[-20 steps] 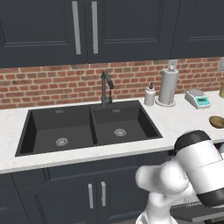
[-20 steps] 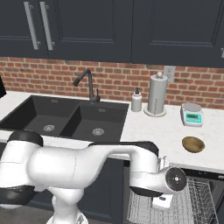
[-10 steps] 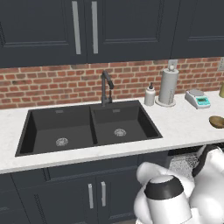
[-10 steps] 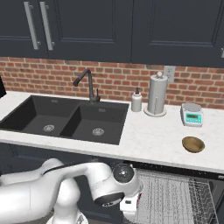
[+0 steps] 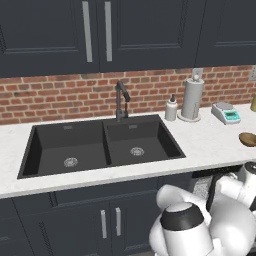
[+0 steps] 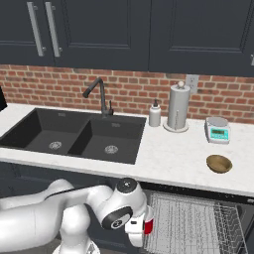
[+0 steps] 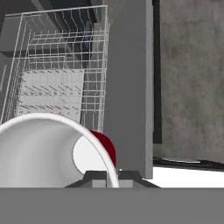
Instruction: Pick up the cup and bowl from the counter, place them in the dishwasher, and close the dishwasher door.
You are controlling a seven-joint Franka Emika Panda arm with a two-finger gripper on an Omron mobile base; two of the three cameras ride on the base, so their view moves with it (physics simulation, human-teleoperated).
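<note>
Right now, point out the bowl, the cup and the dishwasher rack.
bowl [image 6: 219,163]: right base view, its hollow inside.
cup [image 7: 105,146]: hand view, red outer wall beside the white rim.
dishwasher rack [image 6: 191,225]: right base view, wire floor of the rack.

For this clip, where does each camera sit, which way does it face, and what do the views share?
Left base view: behind the arm's left, looking forward and down over the sink; white arm at lower right.
Right base view: behind its right, facing counter, bowl and dishwasher rack; arm at lower left.
Hand view: on the hand, looking along the fingers past the cup at the rack.
Both base views share sink and bowl.
</note>
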